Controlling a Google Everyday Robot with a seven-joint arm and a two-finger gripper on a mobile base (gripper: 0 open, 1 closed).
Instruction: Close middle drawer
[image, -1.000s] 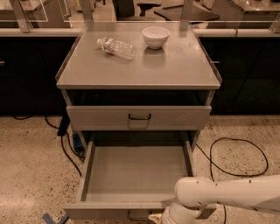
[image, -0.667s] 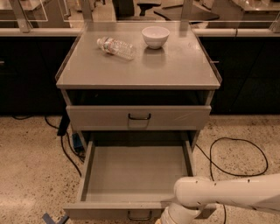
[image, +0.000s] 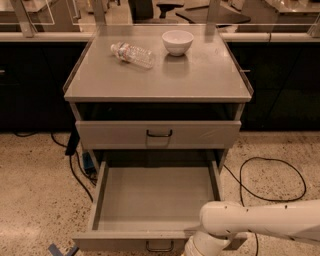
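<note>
The middle drawer is pulled far out of the grey cabinet and is empty inside. Its low front panel with a small dark loop handle lies at the bottom edge of the view. The uppermost drawer above it is shut. My white arm comes in from the right, and its wrist dips down at the drawer's front right corner. The gripper at its end is cut off below the bottom edge.
A clear plastic bottle lies on its side and a white bowl stands on the cabinet top. Black cables loop on the speckled floor to the right, and more cables run at the left. Dark counters stand behind.
The arm's wrist has shifted very slightly at the drawer's front right corner. The drawer stands as far out as before.
</note>
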